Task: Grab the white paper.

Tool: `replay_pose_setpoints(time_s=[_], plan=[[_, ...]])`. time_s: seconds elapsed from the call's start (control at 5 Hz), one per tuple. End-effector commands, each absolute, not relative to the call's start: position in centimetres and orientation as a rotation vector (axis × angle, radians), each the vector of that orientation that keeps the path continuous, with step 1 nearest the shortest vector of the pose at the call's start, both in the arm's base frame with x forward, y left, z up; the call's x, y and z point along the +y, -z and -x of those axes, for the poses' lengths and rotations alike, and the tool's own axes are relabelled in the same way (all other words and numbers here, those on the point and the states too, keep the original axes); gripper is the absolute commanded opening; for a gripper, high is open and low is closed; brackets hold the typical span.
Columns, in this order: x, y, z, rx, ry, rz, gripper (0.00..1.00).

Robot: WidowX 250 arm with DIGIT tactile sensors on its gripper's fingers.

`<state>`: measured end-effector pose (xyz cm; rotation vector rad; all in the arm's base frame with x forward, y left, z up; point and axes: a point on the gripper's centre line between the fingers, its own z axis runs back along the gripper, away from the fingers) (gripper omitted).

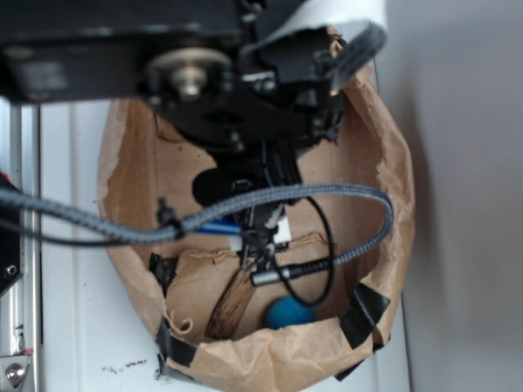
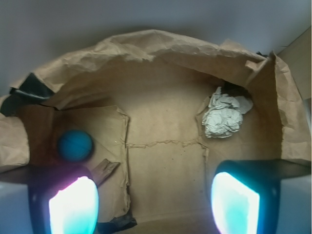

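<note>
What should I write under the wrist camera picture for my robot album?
Open gripper hovers inside the brown paper bag, white paper ahead on the right, blue ball on the left.

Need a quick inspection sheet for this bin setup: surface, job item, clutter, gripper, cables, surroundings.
Surface: brown paper bag lining, creased, torn seams across the floor, black tape at the rim.
Job's things: white paper, a crumpled wad on the lining near the far right wall, ungrasped.
Clutter: blue ball at the left; wood piece beside it.
Grippers: gripper open, fingers apart above the bare floor, holding nothing; the wad lies ahead of the right finger.
Cables: braided grey cable looping across the bin; thin black cable hanging near the wrist.
Surroundings: white tabletop under the bin, metal rail at the left edge.
</note>
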<state>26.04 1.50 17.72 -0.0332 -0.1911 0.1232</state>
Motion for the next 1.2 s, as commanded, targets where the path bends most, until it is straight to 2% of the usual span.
replay_pose_setpoints(time_s=[0.0, 0.2, 0.4, 0.6, 0.8, 1.0], plan=[[2.4, -19.5, -26.5, -0.252, -0.157, 0.033, 1.0], [4.2, -14.5, -28.8, -0.229, -0.279, 0.005, 1.0], [5.9, -9.8, -29.3, -0.238, -0.371, 0.069, 1.0], [7.9, -8.7, -29.4, -0.237, -0.427, 0.072, 1.0], [9.7, -8.8, -29.7, -0.273, -0.485, 0.031, 1.0], [11.3, -8.3, -30.7, -0.313, -0.542, -0.07, 1.0]])
